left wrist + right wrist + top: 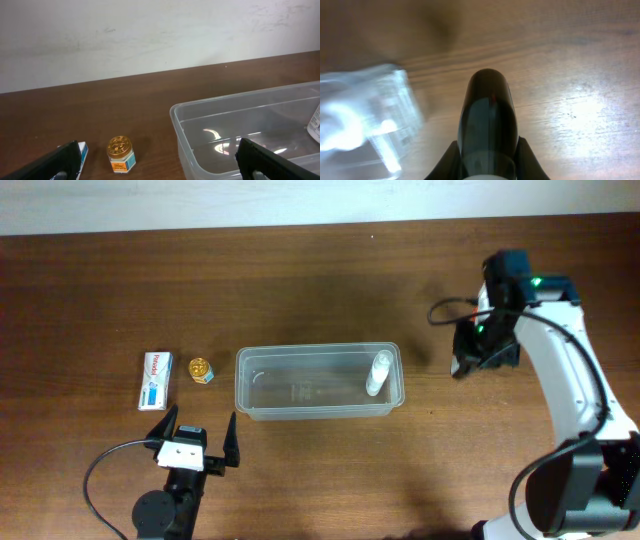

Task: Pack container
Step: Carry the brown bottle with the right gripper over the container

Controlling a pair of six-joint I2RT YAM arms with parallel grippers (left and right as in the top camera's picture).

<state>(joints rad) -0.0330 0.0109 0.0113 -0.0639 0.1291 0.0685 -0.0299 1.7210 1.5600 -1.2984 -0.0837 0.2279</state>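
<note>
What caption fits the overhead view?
Clear container holding one small white bottle; gold-lidded jar and white-and-blue box beside it; left hand open nearby.

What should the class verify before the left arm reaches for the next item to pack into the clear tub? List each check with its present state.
1. Left gripper open and empty: ok, fingers spread wide.
2. Container upright with room: ok, only a small white bottle at its right end.
3. Gold-lidded jar upright on the table, outside the container: ok.
4. Jar apart from the white-and-blue box: ok, a gap shows between them.
5. Right gripper clear of the container: ok, it is off to the tub's right.
6. Right gripper empty: no, its wrist view shows a dark rounded object held between its fingers.
</note>
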